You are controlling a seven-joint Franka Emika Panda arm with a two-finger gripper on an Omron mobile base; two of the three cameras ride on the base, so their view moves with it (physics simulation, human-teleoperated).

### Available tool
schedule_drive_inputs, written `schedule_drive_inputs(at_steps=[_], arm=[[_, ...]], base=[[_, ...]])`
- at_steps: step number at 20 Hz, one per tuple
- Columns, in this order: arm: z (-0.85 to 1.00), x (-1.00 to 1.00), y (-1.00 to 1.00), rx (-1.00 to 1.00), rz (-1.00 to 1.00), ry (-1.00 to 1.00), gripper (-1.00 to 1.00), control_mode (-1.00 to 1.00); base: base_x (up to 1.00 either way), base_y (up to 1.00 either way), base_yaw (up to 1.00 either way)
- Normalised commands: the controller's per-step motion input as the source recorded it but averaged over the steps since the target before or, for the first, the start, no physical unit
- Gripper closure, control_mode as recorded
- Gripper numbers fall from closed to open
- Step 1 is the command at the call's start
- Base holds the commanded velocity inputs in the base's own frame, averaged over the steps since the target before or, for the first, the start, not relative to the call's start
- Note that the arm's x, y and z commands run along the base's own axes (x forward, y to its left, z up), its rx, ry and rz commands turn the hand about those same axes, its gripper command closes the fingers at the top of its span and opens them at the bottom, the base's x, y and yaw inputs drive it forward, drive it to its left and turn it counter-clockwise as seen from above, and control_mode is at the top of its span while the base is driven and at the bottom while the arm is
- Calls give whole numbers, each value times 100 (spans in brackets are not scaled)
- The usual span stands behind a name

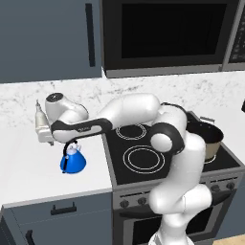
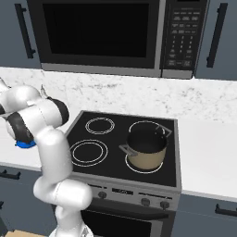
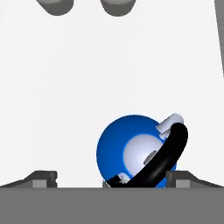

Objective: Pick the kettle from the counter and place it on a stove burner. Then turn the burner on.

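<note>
Hand view looks straight down on the small bright blue cone-shaped kettle [image 3: 131, 151] with its black arched handle, upright on the plain white worktop [image 3: 109, 78], the two-finger gripper [image 3: 111, 179] above it with jaws wide apart, gripping nothing. Left base view puts the kettle [image 1: 73, 160] near the worktop's front edge, beside the black glass cooktop [image 1: 143, 153].

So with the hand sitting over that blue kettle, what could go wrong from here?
1. In the hand view the kettle sits toward the right fingertip, not centred in the open gripper, so closing might nudge it aside.
2. Its black handle runs diagonally, so the fingers may catch it askew.
3. The tan pot occupies one burner; the large ring looks safer.
</note>
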Motion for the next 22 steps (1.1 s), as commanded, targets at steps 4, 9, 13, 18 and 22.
schedule_drive_inputs(at_steps=[4,9,13,18,22], arm=[[-33,6,-13,-7,-8,8,-100,-100],[-9,-7,-30,-1,-8,3,-100,-100],[0,-6,-46,0,-12,-2,-100,-100],[-18,-8,-26,0,-7,0,-100,-100],[-44,-22,-8,0,-4,-1,-100,-100]], base=[[0,0,0],[0,0,0],[0,0,0],[0,0,0],[0,0,0]])
